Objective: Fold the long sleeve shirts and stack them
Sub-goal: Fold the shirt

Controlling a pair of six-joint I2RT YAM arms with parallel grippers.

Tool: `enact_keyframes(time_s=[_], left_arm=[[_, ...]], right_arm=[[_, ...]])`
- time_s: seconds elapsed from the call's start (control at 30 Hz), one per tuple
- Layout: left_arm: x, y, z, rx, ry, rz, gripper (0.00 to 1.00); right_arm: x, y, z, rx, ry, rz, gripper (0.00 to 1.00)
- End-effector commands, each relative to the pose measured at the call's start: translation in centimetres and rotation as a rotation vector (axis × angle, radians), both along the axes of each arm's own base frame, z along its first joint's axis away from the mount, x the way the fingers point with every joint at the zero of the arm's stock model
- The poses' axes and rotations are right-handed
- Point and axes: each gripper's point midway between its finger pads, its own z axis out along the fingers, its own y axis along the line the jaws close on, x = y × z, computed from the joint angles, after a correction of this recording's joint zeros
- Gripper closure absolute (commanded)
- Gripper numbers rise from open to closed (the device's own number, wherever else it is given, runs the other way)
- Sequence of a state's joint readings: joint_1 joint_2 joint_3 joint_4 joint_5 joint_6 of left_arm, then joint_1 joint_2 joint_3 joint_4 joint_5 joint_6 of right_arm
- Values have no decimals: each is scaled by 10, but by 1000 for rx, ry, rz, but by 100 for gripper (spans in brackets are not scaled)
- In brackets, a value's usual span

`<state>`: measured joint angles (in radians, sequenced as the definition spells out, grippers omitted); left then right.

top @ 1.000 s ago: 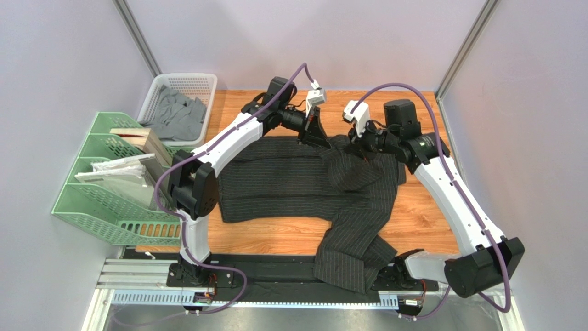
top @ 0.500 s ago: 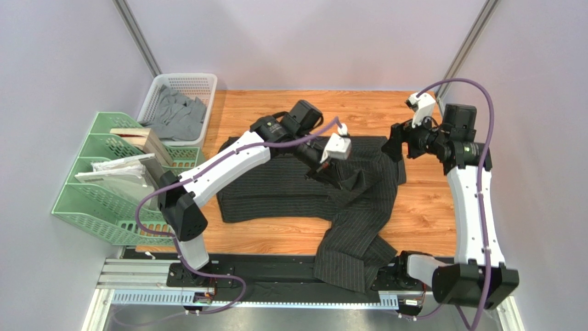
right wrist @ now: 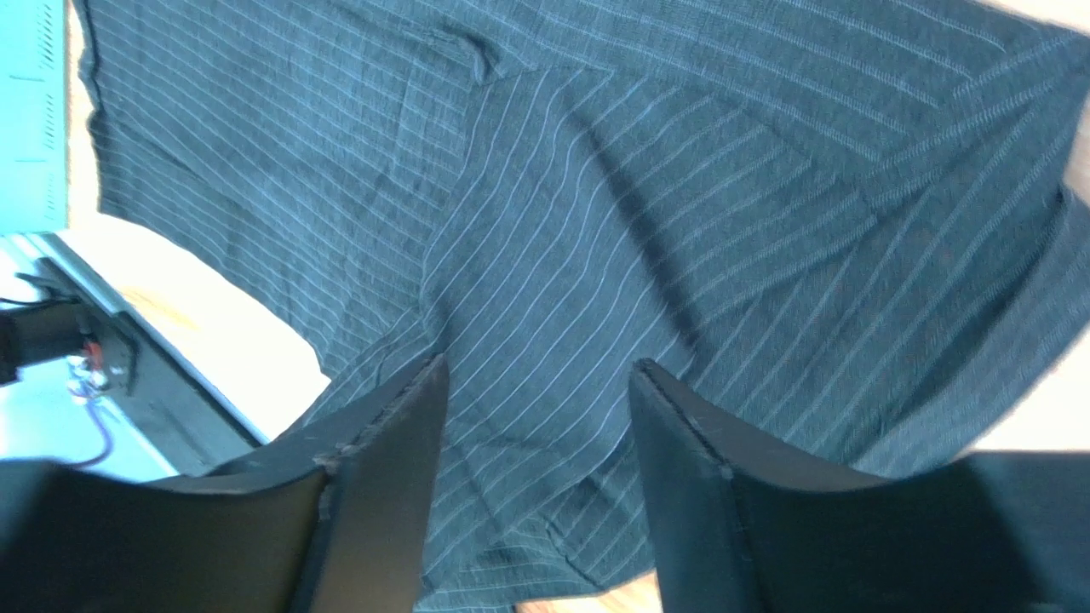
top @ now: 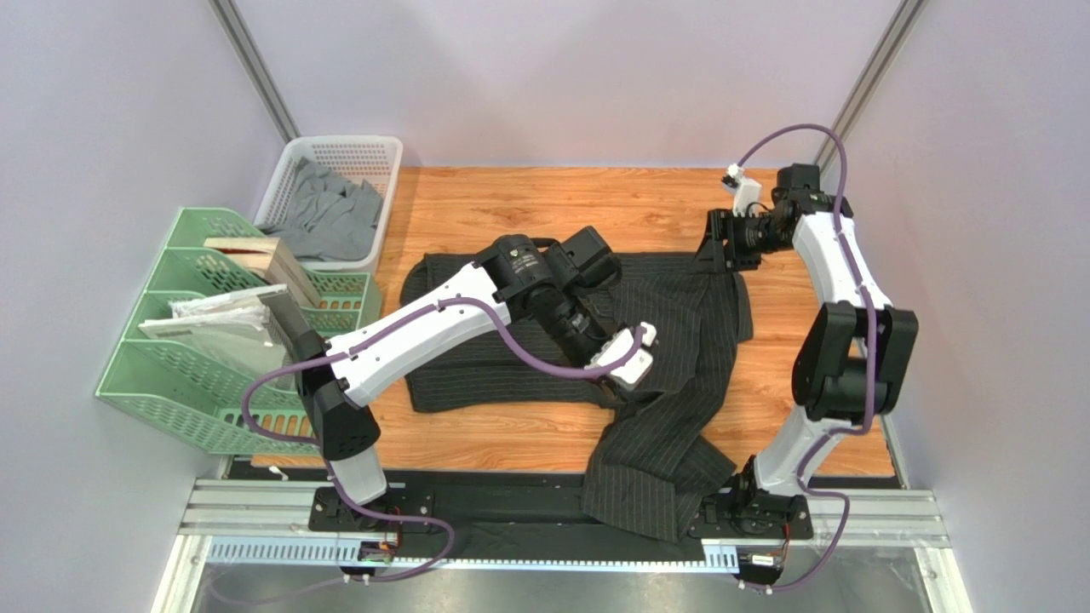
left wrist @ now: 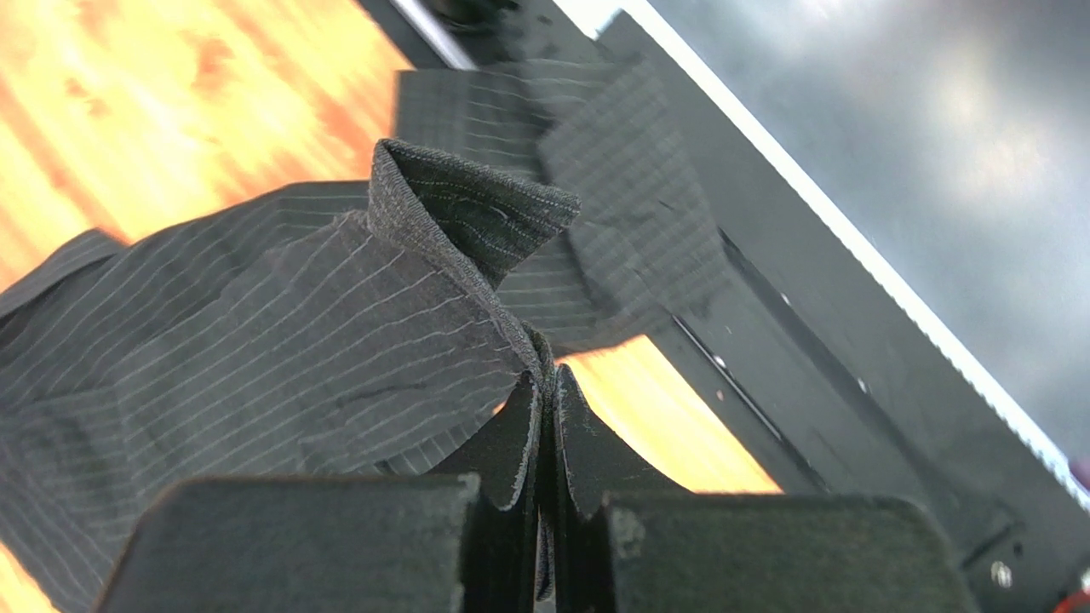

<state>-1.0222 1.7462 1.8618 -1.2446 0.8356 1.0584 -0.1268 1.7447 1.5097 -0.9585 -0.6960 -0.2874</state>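
The shirt (top: 691, 332) is charcoal-black with fine pale pinstripes, my worktop (top: 537, 204) orange wood grain, the rack (top: 192, 409) at nine o'clock green, my jaws black.

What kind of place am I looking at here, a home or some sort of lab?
Probably a robotics lab cell: plain lavender panel walls enclose a wooden table, and white robot arms, left and right, are bolted to a metal rail at its near edge.

Charcoal pinstriped shirt (top: 537, 335) — rumpled, partly folded, sleeve draped over near table edge.
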Motion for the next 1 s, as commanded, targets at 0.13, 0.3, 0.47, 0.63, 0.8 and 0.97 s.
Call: enact_keyframes(time_s=[0.13, 0.3, 0.47, 0.63, 0.8, 0.97], left_arm=[[-22, 17, 23, -32, -119, -149, 100], [-22, 29, 30, 12, -173, -193, 100], [-21, 53, 27, 108, -200, -203, 100], [-23, 59, 24, 128, -194, -202, 100], [-22, 66, 22, 143, -216, -195, 100], [-23, 86, 10, 192, -246, -214, 100]], right_arm=[[34, 30, -26, 79, 124, 23, 58], [30, 50, -56, 45, 194, 63, 67], [17, 67, -88, 10, 276, 103, 71], [12, 65, -112, -29, 345, 84, 72], [6, 66, -116, -20, 372, 88, 72], [5, 75, -92, 37, 339, 113, 67]])
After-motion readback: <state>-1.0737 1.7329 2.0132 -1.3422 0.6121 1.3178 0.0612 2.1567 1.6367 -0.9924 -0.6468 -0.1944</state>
